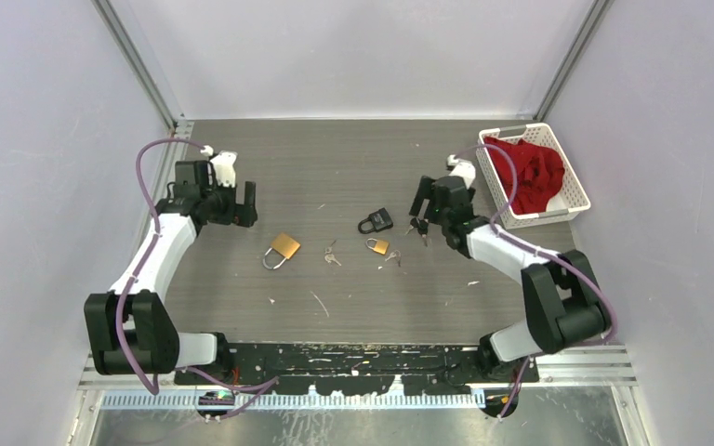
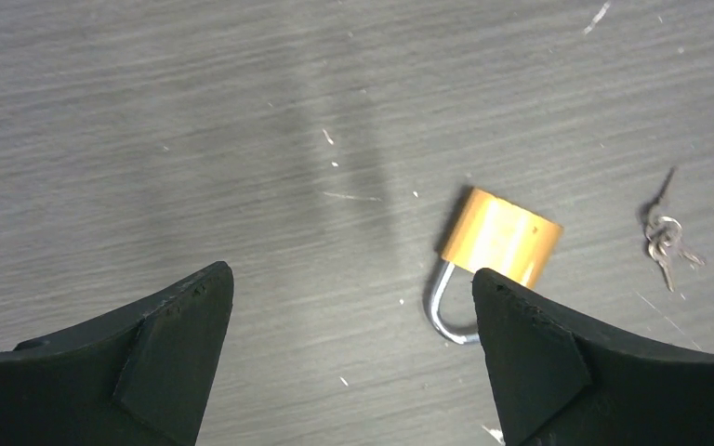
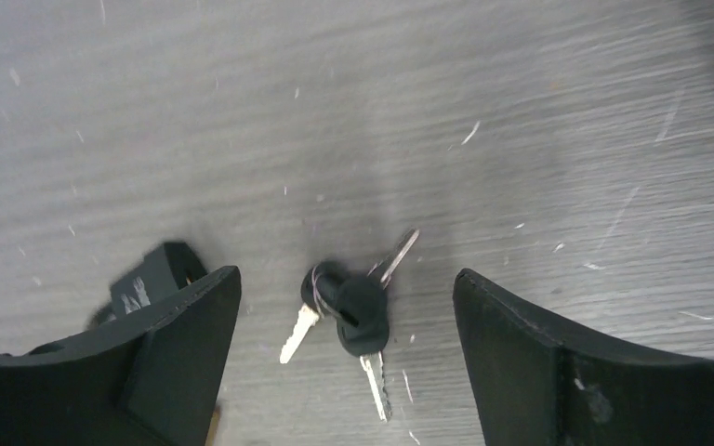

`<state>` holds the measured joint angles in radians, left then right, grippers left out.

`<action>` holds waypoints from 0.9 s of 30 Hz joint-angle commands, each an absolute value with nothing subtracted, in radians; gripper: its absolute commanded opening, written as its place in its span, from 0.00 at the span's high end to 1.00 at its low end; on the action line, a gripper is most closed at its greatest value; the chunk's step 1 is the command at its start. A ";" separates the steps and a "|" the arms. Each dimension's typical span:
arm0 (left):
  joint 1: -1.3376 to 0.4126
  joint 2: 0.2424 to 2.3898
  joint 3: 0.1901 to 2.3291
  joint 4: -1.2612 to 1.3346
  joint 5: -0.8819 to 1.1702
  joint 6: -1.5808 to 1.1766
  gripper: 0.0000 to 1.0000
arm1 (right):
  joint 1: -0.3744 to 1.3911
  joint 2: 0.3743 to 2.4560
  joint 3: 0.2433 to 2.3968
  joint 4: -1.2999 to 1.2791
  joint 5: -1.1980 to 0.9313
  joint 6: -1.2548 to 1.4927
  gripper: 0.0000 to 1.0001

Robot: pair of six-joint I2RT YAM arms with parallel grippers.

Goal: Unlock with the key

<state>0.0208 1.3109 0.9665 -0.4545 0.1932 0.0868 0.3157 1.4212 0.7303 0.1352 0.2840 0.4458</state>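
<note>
A large brass padlock with a silver shackle lies left of centre; it also shows in the left wrist view, partly behind the right finger. A black padlock and a small brass padlock lie at centre. A bunch of black-headed keys lies on the table between my right gripper's open jaws; it shows by that gripper in the top view. A small silver key bunch lies between the brass locks, also seen in the left wrist view. My left gripper is open and empty. My right gripper is open above the keys.
A white basket with a red cloth stands at the back right. Another small key bunch lies beside the small brass padlock. The black padlock's corner shows behind the right gripper's left finger. Small debris flecks are scattered over the dark table.
</note>
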 commanded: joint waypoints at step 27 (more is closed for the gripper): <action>0.026 1.278 1.138 -0.793 0.440 0.184 0.03 | 0.429 1.747 0.991 -0.098 0.335 0.289 0.67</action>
